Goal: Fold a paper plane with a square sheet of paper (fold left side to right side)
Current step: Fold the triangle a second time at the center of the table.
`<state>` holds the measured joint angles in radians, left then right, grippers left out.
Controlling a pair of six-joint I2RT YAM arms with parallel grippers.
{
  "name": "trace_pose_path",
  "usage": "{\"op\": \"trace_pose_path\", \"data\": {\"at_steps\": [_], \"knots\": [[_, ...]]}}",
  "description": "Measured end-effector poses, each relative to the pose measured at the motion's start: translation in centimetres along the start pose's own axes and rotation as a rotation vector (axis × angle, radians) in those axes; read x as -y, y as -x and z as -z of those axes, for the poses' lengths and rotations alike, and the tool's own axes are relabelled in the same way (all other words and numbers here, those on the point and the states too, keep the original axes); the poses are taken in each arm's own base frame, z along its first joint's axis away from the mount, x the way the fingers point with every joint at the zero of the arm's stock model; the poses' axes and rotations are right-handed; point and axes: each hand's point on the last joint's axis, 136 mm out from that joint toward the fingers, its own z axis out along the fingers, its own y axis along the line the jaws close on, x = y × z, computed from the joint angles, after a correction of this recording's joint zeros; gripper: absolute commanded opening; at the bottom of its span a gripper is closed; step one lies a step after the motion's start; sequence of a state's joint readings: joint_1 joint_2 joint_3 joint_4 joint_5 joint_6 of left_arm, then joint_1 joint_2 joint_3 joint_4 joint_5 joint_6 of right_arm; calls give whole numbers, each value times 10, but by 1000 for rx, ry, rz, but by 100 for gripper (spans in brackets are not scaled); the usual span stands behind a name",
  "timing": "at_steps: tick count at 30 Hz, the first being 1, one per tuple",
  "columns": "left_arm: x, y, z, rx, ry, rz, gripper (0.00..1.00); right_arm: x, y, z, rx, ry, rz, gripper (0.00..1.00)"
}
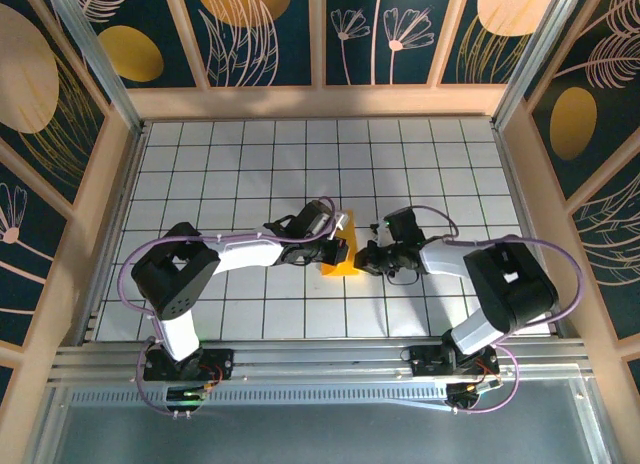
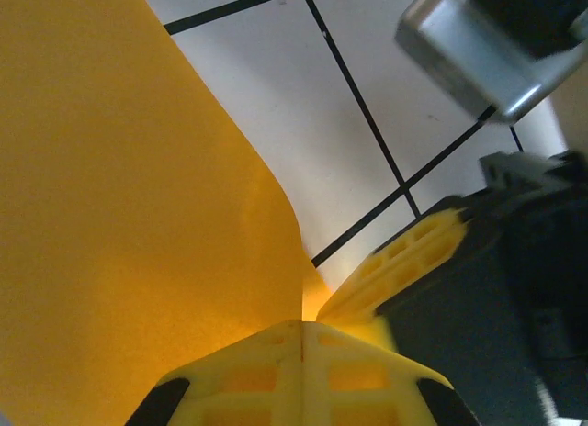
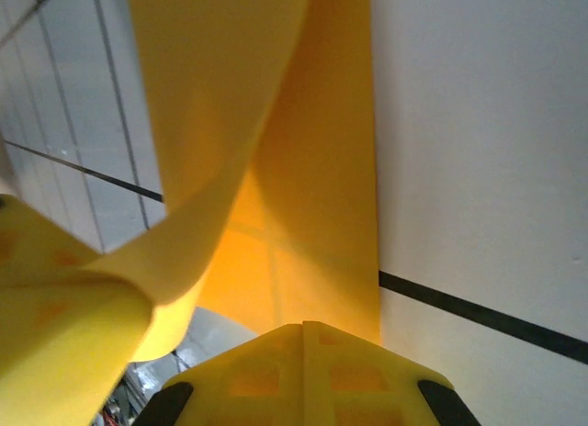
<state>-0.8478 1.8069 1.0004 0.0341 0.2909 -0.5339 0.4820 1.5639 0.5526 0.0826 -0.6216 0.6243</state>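
- Pinching the square sheet of paper (image 1: 338, 267) with the left gripper (image 1: 345, 251) from the 9 o'clock side, clenched tight on the paper's edge.
- Reaching over the same sheet with the right gripper (image 1: 368, 259) from the 3 o'clock side, shut but not clamped on paper, just beside the left one's tips.
- Holding the sheet bunched and partly lifted near the middle of the tiled table (image 1: 250, 164), a touch toward 6 o'clock, and curling up loosely in both wrist views.
- Judging the step: working mid-fold, taking the left side over to the right, with no flat crease showing yet.
- Judging the next move: needing to carry the pinched edge toward 3 o'clock, line up the edges, then press the crease flat.
- Risking a skewed fold or a tear with two grippers this close.
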Motion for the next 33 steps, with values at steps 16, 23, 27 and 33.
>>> {"op": "trace_pose_path", "data": {"at_steps": [16,23,27,33], "knots": [[-23,3,3,7,52,37,0,2,1,-7,-27,-52,30,0],[-36,2,5,0,102,7,0,2,1,-7,-28,-58,34,0],[-44,0,5,-8,136,-12,0,2,1,-7,-28,-58,34,0],[-58,-4,1,-27,189,-27,0,2,1,-7,-28,-58,35,0]]}}
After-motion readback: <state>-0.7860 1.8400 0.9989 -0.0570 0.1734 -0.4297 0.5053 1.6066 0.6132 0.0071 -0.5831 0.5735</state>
